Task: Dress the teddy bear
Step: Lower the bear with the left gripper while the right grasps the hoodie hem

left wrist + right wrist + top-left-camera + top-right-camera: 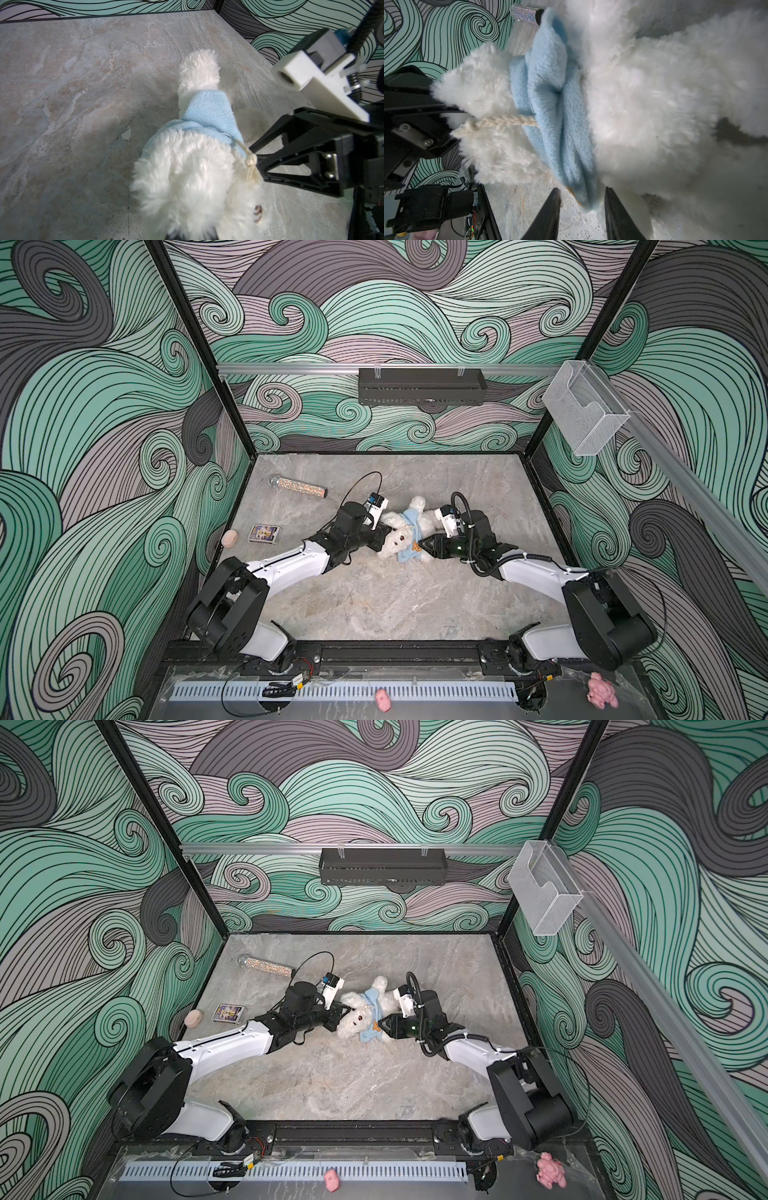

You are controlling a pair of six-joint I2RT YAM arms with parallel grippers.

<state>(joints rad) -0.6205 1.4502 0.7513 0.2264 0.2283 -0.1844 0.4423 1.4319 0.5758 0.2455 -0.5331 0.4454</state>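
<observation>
Mid-surface (pixel 374 605), in both top views, I see the teddy bear (pixel 397 536) lying face up, blue hoodie (pixel 409 556) bunched at its chest and my left hand (pixel 381 537) at its head. Left wrist view: white head fur close against the lens. Right wrist view: left hand clamped tight on head fur; right hand (pixel 582 189) part open, hoodie hem between its fingers.

one teddy bear (pixel 395 542), two pink toys (pixel 601 694)

White fluffy teddy bear (pixel 395 536) lies face-up at frame centre in both top views, head toward lower left. A light blue fleece garment (pixel 407 556) is bunched around its neck and chest.
</observation>
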